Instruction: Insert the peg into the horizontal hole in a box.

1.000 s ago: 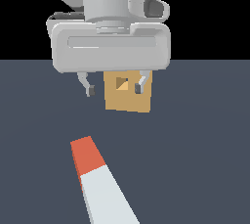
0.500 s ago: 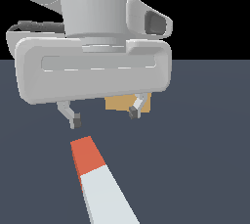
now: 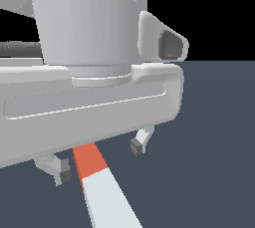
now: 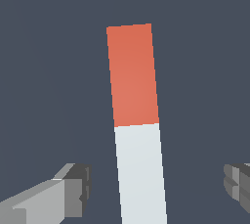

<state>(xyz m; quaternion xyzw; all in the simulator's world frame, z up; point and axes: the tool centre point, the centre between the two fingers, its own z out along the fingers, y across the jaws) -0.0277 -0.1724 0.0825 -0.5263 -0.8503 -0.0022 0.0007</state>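
1. Exterior view, left side: the arm's pale grey wrist housing [image 3: 84,97] fills most of the frame, very close to the camera. Its wide horizontal body spans from the left edge to past centre.
2. Below the housing, one finger [image 3: 59,168] with a dark pad shows at the exterior view's left of the peg. It is apart from the peg, not touching.
3. Centre: the peg [image 3: 102,184] lies flat on the dark grey-blue floor [image 3: 214,162]. Its red-orange end points away from the camera and runs under the housing; the pale grey-white part runs toward the bottom edge, slanting slightly to the exterior view's right.
4. Right of the peg: the second finger [image 3: 141,142] hangs below the housing, also clear of the peg.
5. The gripper [image 3: 99,155] is spread wide, nothing held. The peg lies in the gap between the fingers, seemingly below them.
6. Wrist view confirms this: the peg [image 4: 136,125] runs lengthwise between the two fingers, one finger [image 4: 53,196] on one side and the other finger [image 4: 239,186] at the far frame edge, with bare floor [image 4: 49,71] between each pad and the peg. The colour boundary on the peg sits ahead of the finger line, so the fingers flank the grey-white part.
7. The box and hole are hidden behind the housing in the exterior view and out of the wrist view; their position cannot be told.
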